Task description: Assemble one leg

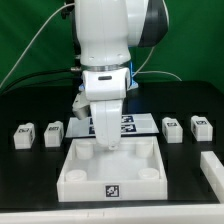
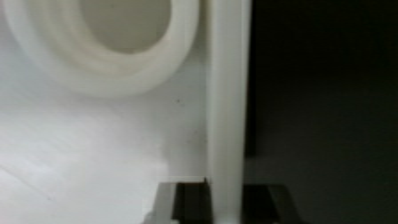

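Observation:
Four small white legs with tags stand in a row on the black table: two at the exterior view's left [image 1: 22, 134] [image 1: 53, 131] and two at its right [image 1: 172, 127] [image 1: 201, 126]. The large white square part [image 1: 70, 172] lies in front of the arm. My gripper [image 1: 103, 140] is down at this part's far wall. In the wrist view my gripper [image 2: 224, 205] straddles the upright wall [image 2: 226, 100], with a dark finger [image 2: 187, 205] flush against each side. It is shut on the wall. A round corner socket [image 2: 107, 45] shows close by. No leg is held.
The marker board [image 1: 128, 122] lies behind the square part, partly hidden by the arm. Another white piece [image 1: 212, 170] lies at the exterior view's front right. Cables hang behind the arm.

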Controlling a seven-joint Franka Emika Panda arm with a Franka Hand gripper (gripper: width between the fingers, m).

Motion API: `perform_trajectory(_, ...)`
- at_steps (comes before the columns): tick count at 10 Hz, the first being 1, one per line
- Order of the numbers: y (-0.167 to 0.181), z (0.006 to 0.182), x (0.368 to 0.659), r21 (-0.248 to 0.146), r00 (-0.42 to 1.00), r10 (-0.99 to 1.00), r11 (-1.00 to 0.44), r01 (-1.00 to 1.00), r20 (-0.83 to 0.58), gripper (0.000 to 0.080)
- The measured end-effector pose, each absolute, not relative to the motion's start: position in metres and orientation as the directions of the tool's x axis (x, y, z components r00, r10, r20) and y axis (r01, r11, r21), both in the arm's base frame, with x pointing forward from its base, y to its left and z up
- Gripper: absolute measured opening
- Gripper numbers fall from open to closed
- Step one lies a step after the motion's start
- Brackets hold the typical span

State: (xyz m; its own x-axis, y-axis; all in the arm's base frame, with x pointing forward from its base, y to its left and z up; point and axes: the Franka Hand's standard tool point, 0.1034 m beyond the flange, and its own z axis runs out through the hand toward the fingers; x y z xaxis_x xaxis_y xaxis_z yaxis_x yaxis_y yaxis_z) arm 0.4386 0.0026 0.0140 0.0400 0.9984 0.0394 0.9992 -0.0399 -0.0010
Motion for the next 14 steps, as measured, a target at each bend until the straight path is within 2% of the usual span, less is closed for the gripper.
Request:
perform_trajectory(5, 0.051, 0.012, 0.49, 0.049, 0.015, 0.996, -0.02, 0.999, 0.086, 0.0059)
perform_trajectory(7, 0.062, 0.012, 0.49, 0.032, 0.008, 0.996, -0.011, 0.999, 0.092, 0.0059)
perform_trajectory(11, 0.061, 0.012, 0.49, 0.038, 0.01, 0.996, -0.014, 0.999, 0.094, 0.0059)
perform_trajectory(12, 0.061, 0.011, 0.49, 0.037, 0.011, 0.996, -0.015, 0.999, 0.093, 0.0128)
perform_trajectory(13, 0.06, 0.011, 0.49, 0.037, 0.012, 0.996, -0.016, 0.999, 0.093, 0.0128)
perform_trajectory(14, 0.06, 0.011, 0.49, 0.037, 0.013, 0.996, -0.016, 0.999, 0.093, 0.0327)
